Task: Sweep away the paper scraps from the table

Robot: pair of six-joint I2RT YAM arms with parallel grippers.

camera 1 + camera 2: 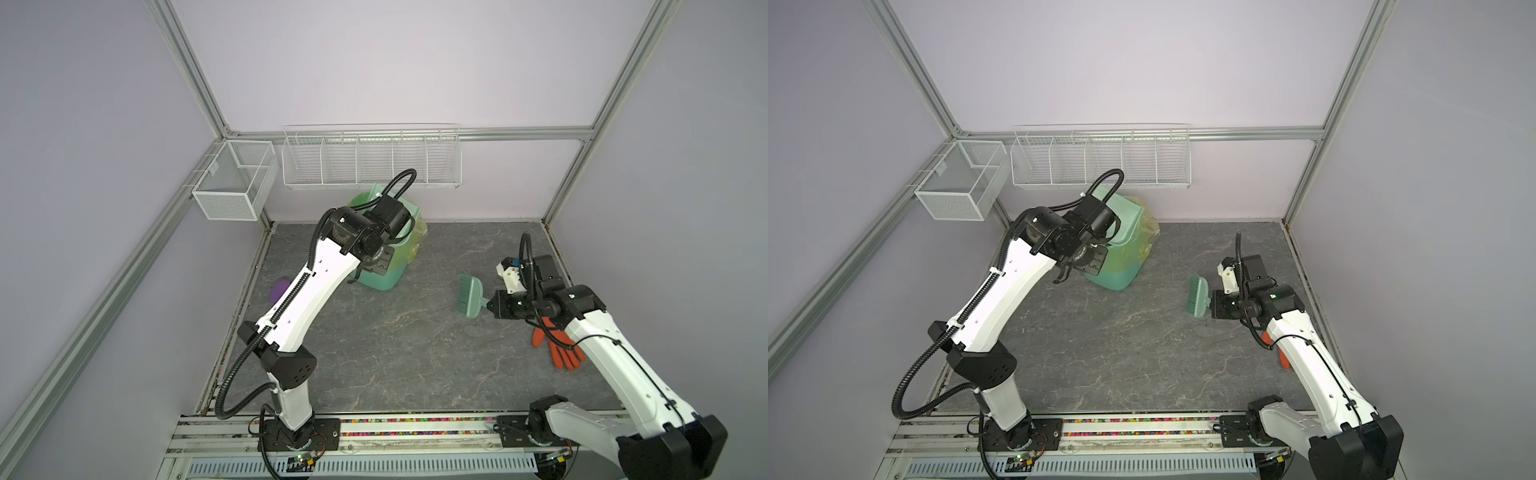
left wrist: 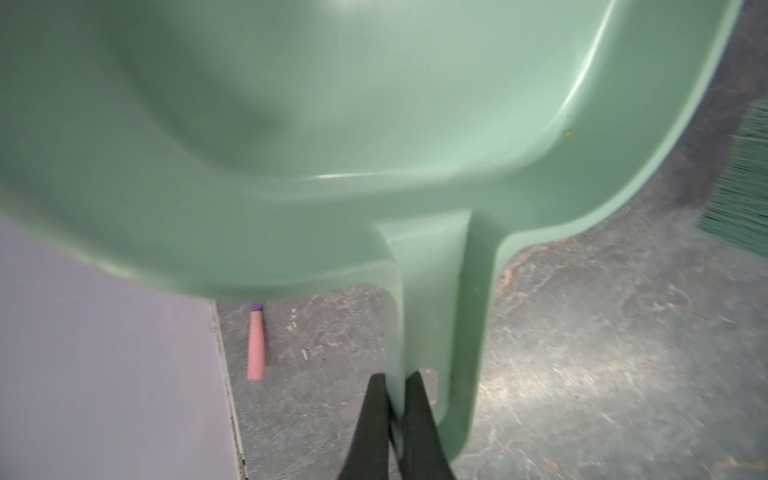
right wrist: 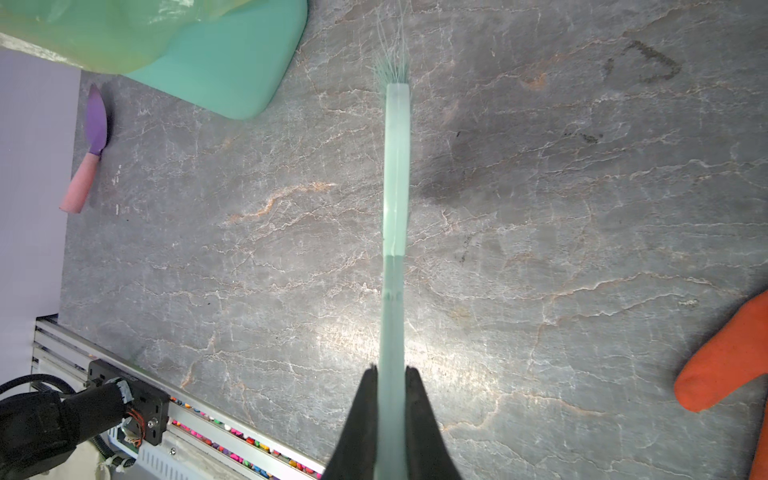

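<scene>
Dustpan in left gripper blurred — orange glove half behind right arm

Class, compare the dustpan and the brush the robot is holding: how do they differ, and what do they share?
The dustpan is a broad hollow scoop; the brush is thin and flat with bristles. The dustpan is in the left gripper, over the bin; the brush is in the right gripper, over the table. Both are pale green plastic, gripped by the handle.
</scene>
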